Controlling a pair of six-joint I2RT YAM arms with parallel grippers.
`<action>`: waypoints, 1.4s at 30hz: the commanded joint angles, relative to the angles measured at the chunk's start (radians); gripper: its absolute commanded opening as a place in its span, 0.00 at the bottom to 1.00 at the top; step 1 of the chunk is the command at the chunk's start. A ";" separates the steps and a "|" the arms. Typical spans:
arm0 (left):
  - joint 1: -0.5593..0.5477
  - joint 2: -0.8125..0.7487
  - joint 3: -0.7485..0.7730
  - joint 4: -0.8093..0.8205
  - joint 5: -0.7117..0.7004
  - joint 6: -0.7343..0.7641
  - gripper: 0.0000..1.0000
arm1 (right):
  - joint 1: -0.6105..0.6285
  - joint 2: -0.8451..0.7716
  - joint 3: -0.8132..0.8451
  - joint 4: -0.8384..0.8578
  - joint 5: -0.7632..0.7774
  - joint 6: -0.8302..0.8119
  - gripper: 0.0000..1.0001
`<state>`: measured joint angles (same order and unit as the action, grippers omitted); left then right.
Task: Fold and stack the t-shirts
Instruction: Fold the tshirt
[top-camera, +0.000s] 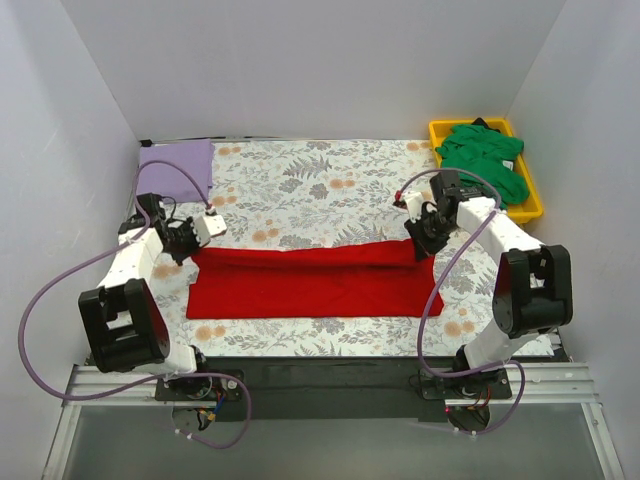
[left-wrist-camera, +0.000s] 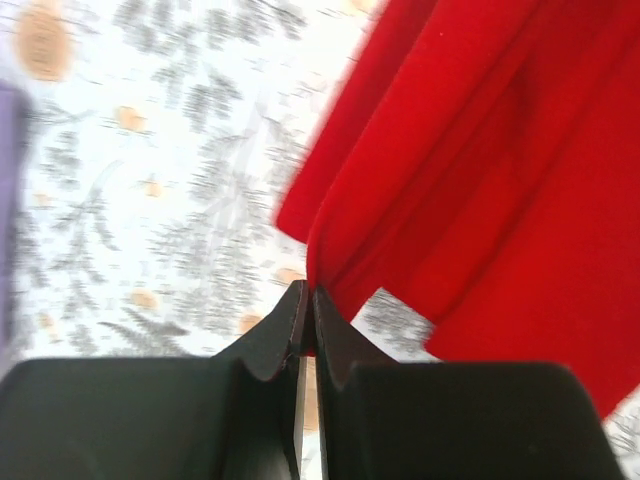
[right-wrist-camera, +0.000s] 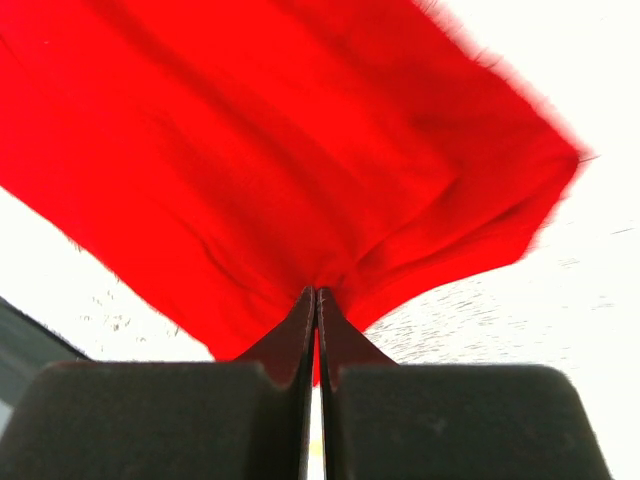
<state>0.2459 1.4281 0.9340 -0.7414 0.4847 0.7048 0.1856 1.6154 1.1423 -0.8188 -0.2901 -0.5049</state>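
The bright red t-shirt (top-camera: 315, 283) lies as a long folded band across the middle of the table. My left gripper (top-camera: 189, 244) is shut on its far left corner and holds it slightly lifted; the left wrist view shows red cloth (left-wrist-camera: 480, 170) pinched between the jaws. My right gripper (top-camera: 424, 240) is shut on the far right corner; red cloth (right-wrist-camera: 300, 150) hangs from the jaws in the right wrist view. A pale lavender t-shirt (top-camera: 178, 168) lies folded at the far left. A green t-shirt (top-camera: 487, 158) sits crumpled in the tray.
The floral table cloth (top-camera: 310, 185) covers the table. A yellow plastic tray (top-camera: 534, 205) stands at the far right corner. White walls close in on three sides. Purple cables loop beside both arms.
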 joint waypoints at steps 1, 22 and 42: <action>0.007 0.027 0.103 0.062 0.023 -0.074 0.00 | 0.000 0.001 0.117 -0.025 0.011 0.009 0.01; 0.010 -0.064 -0.104 0.119 -0.015 0.061 0.00 | 0.008 -0.006 -0.053 -0.039 0.009 -0.032 0.01; 0.026 -0.069 0.051 -0.272 0.029 0.160 0.34 | 0.020 -0.091 -0.052 -0.186 0.009 -0.118 0.36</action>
<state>0.2619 1.3800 0.9039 -0.9108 0.4606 0.8230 0.2054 1.5894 1.0805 -0.9237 -0.2756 -0.5777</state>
